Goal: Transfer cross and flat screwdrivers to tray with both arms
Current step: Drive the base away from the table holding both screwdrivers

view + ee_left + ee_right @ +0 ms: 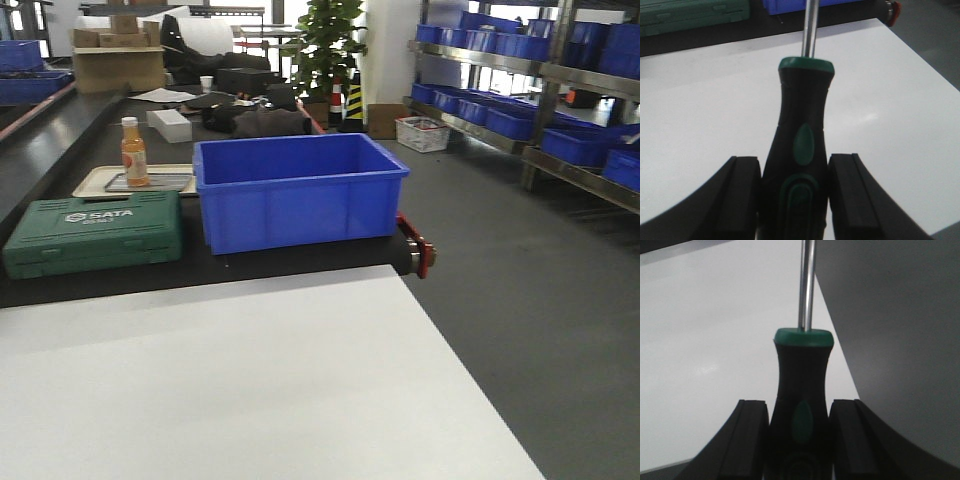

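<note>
Above the white tabletop [700,100], the left claw [794,172] clamps one screwdriver [802,120], the right claw [799,415] the other screwdriver [802,365].

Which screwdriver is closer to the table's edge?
The right claw's screwdriver: grey floor shows right beside it. The left claw's has table on both sides.
</note>
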Robot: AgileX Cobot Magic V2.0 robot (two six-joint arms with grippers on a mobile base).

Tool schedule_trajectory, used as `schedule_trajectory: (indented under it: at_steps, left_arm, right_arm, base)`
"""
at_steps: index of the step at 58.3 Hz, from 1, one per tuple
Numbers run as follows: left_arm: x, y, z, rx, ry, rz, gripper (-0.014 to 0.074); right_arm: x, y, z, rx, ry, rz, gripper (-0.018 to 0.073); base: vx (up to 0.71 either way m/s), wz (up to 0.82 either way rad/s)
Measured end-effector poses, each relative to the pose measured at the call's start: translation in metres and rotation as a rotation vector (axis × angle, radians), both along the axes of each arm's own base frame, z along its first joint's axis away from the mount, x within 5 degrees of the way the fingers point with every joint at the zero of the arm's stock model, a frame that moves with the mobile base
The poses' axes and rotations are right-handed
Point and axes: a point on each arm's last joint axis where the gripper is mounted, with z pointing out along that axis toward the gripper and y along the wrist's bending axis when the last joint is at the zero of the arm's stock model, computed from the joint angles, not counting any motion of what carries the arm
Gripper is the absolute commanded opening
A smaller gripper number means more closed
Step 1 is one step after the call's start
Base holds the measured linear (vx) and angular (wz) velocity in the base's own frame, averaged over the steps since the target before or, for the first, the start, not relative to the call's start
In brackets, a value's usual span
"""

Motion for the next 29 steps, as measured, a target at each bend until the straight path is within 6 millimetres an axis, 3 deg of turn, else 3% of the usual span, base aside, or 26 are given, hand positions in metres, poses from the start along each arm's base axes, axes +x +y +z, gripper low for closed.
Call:
schedule_trajectory:
  at_steps: [29]
  left_arm:
    - [0.0,0.0,0.0,-0.001,0.0,0.0,0.0002]
  right_arm:
    - [0.0,-0.0001,0.0,-0.002,0.0,-0.001,-0.0008]
  base:
    - [-0.13,-0.41]
